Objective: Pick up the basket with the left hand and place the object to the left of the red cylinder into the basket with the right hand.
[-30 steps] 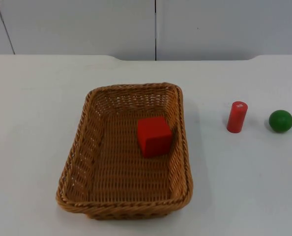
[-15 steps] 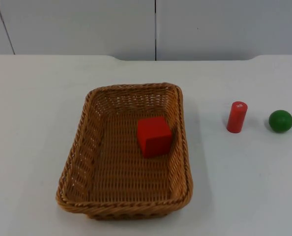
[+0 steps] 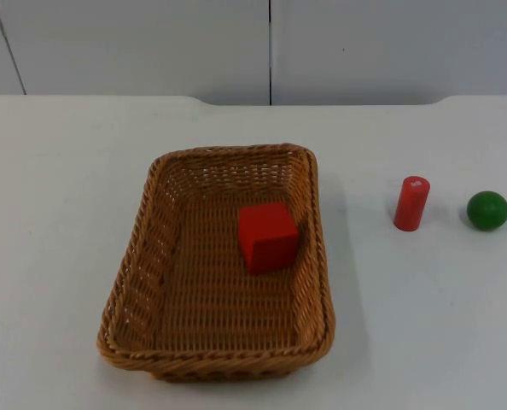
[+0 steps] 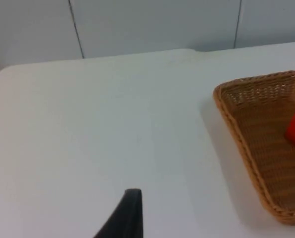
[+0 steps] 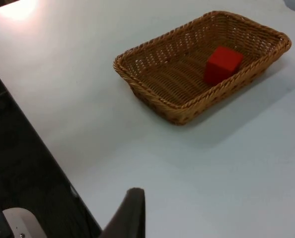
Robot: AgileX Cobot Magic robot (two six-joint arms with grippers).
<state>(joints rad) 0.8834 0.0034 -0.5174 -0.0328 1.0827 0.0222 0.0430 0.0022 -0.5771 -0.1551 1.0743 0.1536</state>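
Red cube (image 3: 268,237) already in stiff, light-looking wicker basket (image 3: 151,282) centre-frame on worktop, best gripped by rim; can't tell either pincer's state.

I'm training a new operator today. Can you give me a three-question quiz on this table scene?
1. True or false: the red cube lies inside the basket.
2. What stands right of the red cylinder in the top view? A) a blue cup B) a green ball C) a yellow block
3. Fill in: the basket rests on the white ____.

Key: 1 true; 2 B; 3 table.
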